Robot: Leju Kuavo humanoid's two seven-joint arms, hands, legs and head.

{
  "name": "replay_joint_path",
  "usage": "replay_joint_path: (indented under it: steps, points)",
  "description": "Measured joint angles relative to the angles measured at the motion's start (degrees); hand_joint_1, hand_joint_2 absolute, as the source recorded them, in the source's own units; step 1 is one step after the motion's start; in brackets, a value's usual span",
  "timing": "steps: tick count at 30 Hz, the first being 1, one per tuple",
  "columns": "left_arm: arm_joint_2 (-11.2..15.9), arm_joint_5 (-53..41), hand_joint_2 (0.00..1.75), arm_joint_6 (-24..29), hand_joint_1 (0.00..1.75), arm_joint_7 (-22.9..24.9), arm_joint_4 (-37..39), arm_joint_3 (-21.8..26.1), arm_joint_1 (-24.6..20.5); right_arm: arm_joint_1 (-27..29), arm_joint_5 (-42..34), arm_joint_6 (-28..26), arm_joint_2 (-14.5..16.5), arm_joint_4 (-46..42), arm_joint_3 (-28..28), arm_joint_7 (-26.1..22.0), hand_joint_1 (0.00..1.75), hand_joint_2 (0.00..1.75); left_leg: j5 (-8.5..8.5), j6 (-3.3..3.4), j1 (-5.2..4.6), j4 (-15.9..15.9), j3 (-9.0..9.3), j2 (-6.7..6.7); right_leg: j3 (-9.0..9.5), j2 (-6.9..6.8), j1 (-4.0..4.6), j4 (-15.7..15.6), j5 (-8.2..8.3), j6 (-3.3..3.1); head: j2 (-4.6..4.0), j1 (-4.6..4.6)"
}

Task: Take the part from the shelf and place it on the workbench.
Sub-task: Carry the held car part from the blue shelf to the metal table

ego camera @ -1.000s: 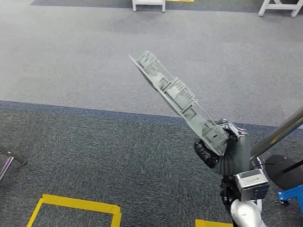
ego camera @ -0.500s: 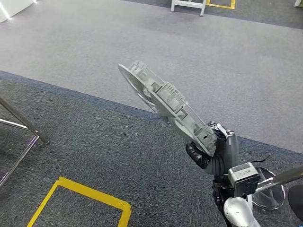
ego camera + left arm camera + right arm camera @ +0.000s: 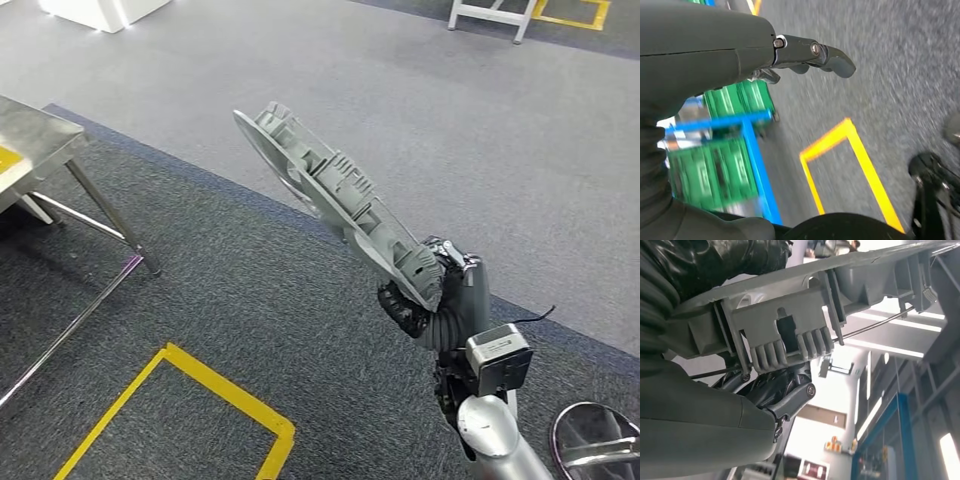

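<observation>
Part (image 3: 332,195): long grey moulded plastic piece with ribs and clips, carried in the air above the carpet, tilted, far end higher and pointing ahead-left.
Right hand (image 3: 434,300): fingers wrapped around the near end of the part; the right wrist view shows the fingers on the ribbed side (image 3: 791,340) and the dark thumb on the smooth face.
Left hand (image 3: 806,52): nothing in it; fingers stretched out and slightly apart, hanging over the floor.
Step in hand (judged): transport to the table; part is off the shelf, placing not yet done.
Doing it well (judged): hold is at one end only, so the long free end has leverage; keep the wrist steady and turn slowly to stop it swinging or slipping.
Yellow floor marking (image 3: 219,395): near, ahead-left on the dark carpet.
Round metal base (image 3: 596,440): near, low right, beside the right arm.
Table (image 3: 34,135): metal corner at the left, slanted legs reaching onto the carpet; well apart from the part.
Open room: wide stretch of carpet between part and table; watch the table edge and legs when the free end nears.
Far: white frame legs (image 3: 490,15) across the lighter carpet.
</observation>
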Motion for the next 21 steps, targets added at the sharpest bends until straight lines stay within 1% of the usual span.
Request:
replay_joint_path:
  steps: [1,2,3,4,5,6,7,8,9,10,11,12,13,14,15,16,17,18,19,20,21]
  points:
    - [-0.1,-0.1,1.75,0.3,0.00,-0.7,0.0,1.2,0.2,-0.1,0.3,-0.3,0.0,0.3,0.3,0.0,1.75,1.75,0.50,0.00,0.00,0.3,-0.21,0.13,0.10,-0.83,0.07,0.0,-0.13,-0.02,0.00,-0.01]
    - [-0.2,-0.2,1.75,1.1,0.00,-1.5,0.0,2.2,0.4,-0.1,0.7,-0.5,0.0,0.6,0.5,0.1,1.75,1.75,1.93,0.07,-0.01,-1.6,0.71,0.32,0.25,-1.58,0.12,0.0,-0.27,0.00,0.00,-0.01]
    - [-0.2,-0.4,1.75,2.1,0.00,-2.3,0.0,2.8,0.7,-0.1,1.3,-0.7,0.0,0.7,0.8,0.1,1.75,1.75,3.94,0.25,-0.08,-5.2,2.62,1.01,0.47,-2.27,0.18,0.0,-0.44,0.09,0.00,-0.01]
    - [-0.1,-0.5,1.75,2.9,0.00,-3.0,0.0,2.9,0.9,-0.1,1.9,-0.9,0.0,0.8,1.0,0.2,1.75,1.75,5.45,0.53,-0.32,-9.2,4.73,2.47,0.68,-2.84,0.33,0.0,-0.65,0.25,0.00,-0.02]
    - [0.1,-0.7,1.75,3.3,0.00,-3.5,0.0,2.9,1.2,-0.1,2.4,-1.0,0.0,0.8,1.2,0.3,1.75,1.75,6.51,0.97,-0.57,-12.4,6.39,3.69,0.85,-3.36,0.52,0.1,-0.87,0.47,0.00,-0.05]
    - [0.2,-0.8,1.75,3.4,0.00,-4.1,0.0,2.9,1.4,-0.1,2.9,-1.0,0.0,0.9,1.5,0.5,1.75,1.75,6.95,1.41,-0.82,-14.4,7.37,4.58,0.97,-3.86,0.71,0.1,-1.07,0.70,0.00,-0.05]
    - [0.3,-0.9,1.75,3.2,0.00,-4.8,0.0,2.8,1.6,-0.2,3.3,-1.1,0.0,0.9,1.7,0.7,1.75,1.75,6.83,1.82,-1.03,-15.0,7.57,4.83,1.05,-4.35,0.85,0.1,-1.22,0.93,0.00,-0.07]
    - [0.5,-1.0,1.75,2.9,0.00,-5.7,0.0,2.8,1.5,-0.3,3.6,-1.2,0.0,1.0,2.0,0.8,1.75,1.75,6.93,2.23,-1.07,-15.2,7.45,4.09,1.18,-4.97,0.92,0.0,-1.33,1.18,0.00,-0.08]
    - [0.7,-1.1,1.75,2.7,0.00,-6.5,0.0,2.8,1.2,-0.4,3.9,-1.2,0.0,1.0,2.2,1.0,1.75,1.75,7.07,2.59,-0.94,-15.4,7.48,3.34,1.18,-5.20,0.84,0.0,-1.56,1.48,0.00,-0.06]
    - [0.9,-1.1,1.75,2.5,0.00,-7.1,0.0,2.8,0.7,-0.5,4.1,-1.2,0.0,1.1,2.3,1.1,1.75,1.75,7.23,2.93,-0.78,-15.7,7.57,2.64,1.05,-4.51,0.72,0.4,-2.04,1.75,0.00,-0.03]
    - [1.1,-1.1,1.75,2.4,0.00,-7.5,0.0,2.8,-0.1,-0.6,4.1,-1.2,0.0,1.2,2.5,1.2,1.75,1.75,7.41,3.31,-0.60,-15.9,7.68,1.90,0.43,-3.24,0.58,1.9,-2.96,1.98,0.00,0.08]
    - [1.3,-1.0,1.75,2.3,0.00,-7.8,0.0,2.8,-0.8,-0.6,4.2,-1.2,0.0,1.3,2.6,1.2,1.75,1.75,7.53,3.58,-0.42,-16.1,7.80,1.18,-0.86,-1.56,0.41,4.5,-4.38,2.15,0.00,0.25]
    - [1.5,-0.9,1.75,2.2,0.00,-8.3,0.0,2.9,-1.4,-0.7,4.4,-1.2,0.0,1.4,2.7,1.2,1.75,1.75,7.54,3.73,-0.40,-16.1,7.81,0.51,-2.63,-0.09,0.32,8.2,-6.04,2.21,0.00,0.40]
    - [1.6,-0.9,1.75,2.0,0.00,-9.0,0.0,2.9,-1.8,-0.7,4.6,-1.2,0.0,1.5,2.9,1.3,1.75,1.75,7.54,3.83,-0.39,-16.1,7.80,-0.18,-4.72,0.61,0.26,12.1,-7.54,2.29,0.00,0.52]
    - [1.7,-0.8,1.75,1.6,0.00,-9.9,0.0,2.9,-2.0,-0.7,5.0,-1.2,0.0,1.6,3.0,1.3,1.75,1.75,7.54,3.86,-0.39,-16.1,7.81,-0.90,-6.46,0.88,0.23,15.0,-8.30,2.36,0.00,0.59]
    - [1.7,-0.8,1.75,1.3,0.00,-10.7,0.0,2.9,-2.0,-0.7,5.5,-1.3,0.0,1.9,3.1,1.4,1.75,1.75,7.53,3.85,-0.37,-16.0,7.82,-1.65,-7.36,0.96,0.23,16.1,-7.95,2.40,0.00,0.60]
    - [1.7,-0.8,1.75,1.0,0.00,-11.3,0.0,2.9,-2.1,-0.7,6.0,-1.3,0.0,2.1,3.3,1.5,1.75,1.75,7.50,3.80,-0.33,-15.9,7.83,-2.47,-7.18,1.09,0.20,14.9,-6.48,2.39,0.00,0.61]
    - [1.8,-0.9,1.75,0.9,0.00,-11.7,0.0,2.9,-2.1,-0.8,6.5,-1.4,0.1,2.2,3.4,1.6,1.75,1.75,7.44,3.70,-0.26,-15.8,7.83,-3.29,-5.99,1.60,0.13,11.8,-4.24,2.34,0.00,0.61]
    - [1.8,-1.1,1.75,1.0,0.00,-11.8,0.0,2.9,-2.2,-0.9,6.9,-1.5,0.1,2.3,3.5,1.7,1.75,1.75,7.34,3.50,-0.17,-15.6,7.76,-4.08,-4.33,3.10,-0.05,8.0,-2.29,2.28,0.00,0.62]
    - [1.8,-1.3,1.75,1.3,0.00,-11.5,0.0,2.9,-2.3,-1.1,7.3,-1.5,0.2,2.4,3.7,1.8,1.75,1.75,7.23,3.22,-0.14,-15.2,7.58,-4.81,-2.71,4.76,-0.29,4.5,-0.98,2.24,0.00,0.62]
    - [1.9,-1.7,1.75,1.6,0.00,-11.1,0.0,2.8,-2.4,-1.3,7.5,-1.6,0.2,2.5,3.8,1.9,1.75,1.75,7.23,2.83,-0.06,-15.0,7.30,-5.49,-1.59,6.09,-0.41,2.2,-0.37,2.20,0.00,0.63]
